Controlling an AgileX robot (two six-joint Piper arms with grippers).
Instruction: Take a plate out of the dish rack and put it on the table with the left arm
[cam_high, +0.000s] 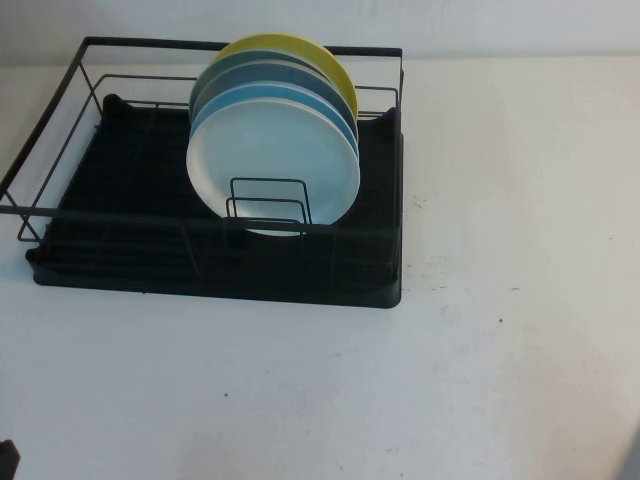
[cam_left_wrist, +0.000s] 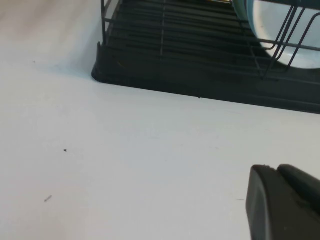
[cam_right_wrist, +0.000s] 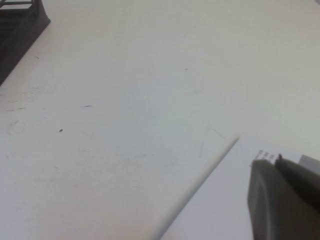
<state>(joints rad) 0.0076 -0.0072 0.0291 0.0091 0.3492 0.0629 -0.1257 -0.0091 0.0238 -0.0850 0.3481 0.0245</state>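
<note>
The black wire dish rack (cam_high: 120, 235) stands on the white table (cam_high: 500, 320) at the far left. The pale bluish-white plate (cam_high: 275, 160) stands on edge at the front of a row, leaning against small wire dividers. It also shows in the left wrist view (cam_left_wrist: 295, 35), behind the rack's front wires (cam_left_wrist: 175, 50). My left gripper (cam_left_wrist: 275, 169) is shut and empty, low over the table in front of the rack; only a dark corner of it shows in the high view (cam_high: 6, 458). My right gripper (cam_right_wrist: 274, 161) is shut and empty at the near right.
Behind the pale plate stand a sky-blue plate (cam_high: 300, 98), a grey-blue plate (cam_high: 270, 68) and a yellow plate (cam_high: 300, 50). The rack's left half holds nothing. A corner of the rack (cam_right_wrist: 20, 25) shows in the right wrist view. A pale raised edge (cam_right_wrist: 200, 180) runs beside the right gripper.
</note>
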